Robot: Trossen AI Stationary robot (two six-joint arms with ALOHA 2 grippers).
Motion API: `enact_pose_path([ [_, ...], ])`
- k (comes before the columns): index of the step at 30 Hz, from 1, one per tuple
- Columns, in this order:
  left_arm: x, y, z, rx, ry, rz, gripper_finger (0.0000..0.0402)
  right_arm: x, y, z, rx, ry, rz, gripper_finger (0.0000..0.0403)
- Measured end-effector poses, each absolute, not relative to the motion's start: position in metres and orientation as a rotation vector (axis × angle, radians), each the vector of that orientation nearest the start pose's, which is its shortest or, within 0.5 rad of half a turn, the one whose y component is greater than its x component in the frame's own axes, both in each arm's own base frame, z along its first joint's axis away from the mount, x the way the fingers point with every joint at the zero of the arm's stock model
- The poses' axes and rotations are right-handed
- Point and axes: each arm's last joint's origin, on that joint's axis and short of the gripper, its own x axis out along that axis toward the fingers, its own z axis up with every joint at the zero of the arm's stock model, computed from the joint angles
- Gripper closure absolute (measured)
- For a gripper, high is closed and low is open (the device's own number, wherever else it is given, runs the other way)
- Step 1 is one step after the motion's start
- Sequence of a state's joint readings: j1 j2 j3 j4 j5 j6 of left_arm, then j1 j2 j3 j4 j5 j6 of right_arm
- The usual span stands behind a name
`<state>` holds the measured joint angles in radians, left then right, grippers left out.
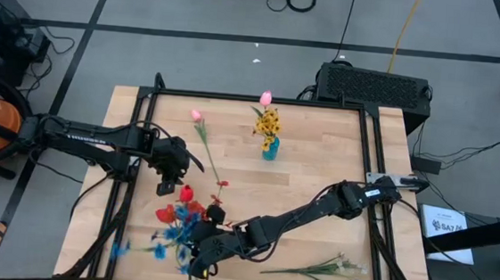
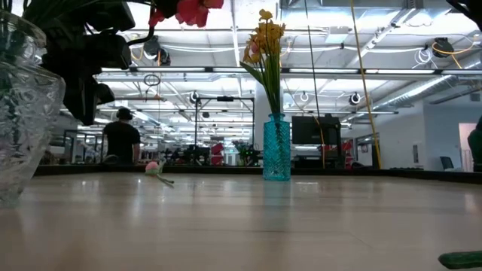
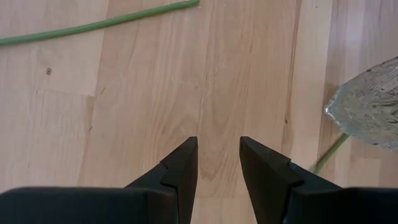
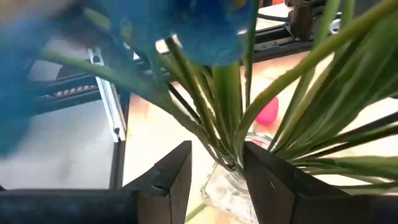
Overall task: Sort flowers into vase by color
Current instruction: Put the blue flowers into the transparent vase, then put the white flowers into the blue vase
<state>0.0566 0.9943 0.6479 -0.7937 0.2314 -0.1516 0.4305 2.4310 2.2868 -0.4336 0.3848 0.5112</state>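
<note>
Leaving open worktop across the centre and toward three o'clock, with one pink tulip lying toward ten o'clock and white blooms lying near five o'clock. Counting two vases: teal vase at twelve o'clock holding the yellow bunch, clear vase near seven o'clock holding red flowers and blue sprays. Hovering with left end effector slightly parted and empty at nine o'clock; poising right end effector parted around the clear vase's stems.

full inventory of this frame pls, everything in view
Blue vase: one, teal, far middle of table, holds yellow bunch.
Pink tulips: two, one lying on the table, one standing in the blue vase.
Clear glass vase: one, near left, holds red flowers and blue sprays.
White blooms: one bundle, near right.
Table: one, light wood.
Person: one, dark top, background.
Left claw: open, empty, over bare wood.
Right claw: open around stems at the glass vase.
</note>
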Motion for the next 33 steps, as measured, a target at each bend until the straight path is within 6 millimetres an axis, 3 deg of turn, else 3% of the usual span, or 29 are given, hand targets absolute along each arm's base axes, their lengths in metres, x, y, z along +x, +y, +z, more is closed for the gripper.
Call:
enact_pose_path([
  [9, 0.167, 0.003, 0.211, -0.298, 1.141, -0.07, 0.0277, 0.504, 0.222, 0.249, 0.339, 0.542, -0.056, 0.0267],
  [17, 0.167, 0.003, 0.211, -0.297, 1.14, -0.07, 0.0277, 0.501, 0.222, 0.268, 0.359, 0.576, 0.03, 0.0267],
  [33, 0.167, 0.003, 0.211, -0.296, 1.14, -0.071, 0.0277, 0.498, 0.224, 0.274, 0.438, 0.621, 0.117, 0.0268],
])
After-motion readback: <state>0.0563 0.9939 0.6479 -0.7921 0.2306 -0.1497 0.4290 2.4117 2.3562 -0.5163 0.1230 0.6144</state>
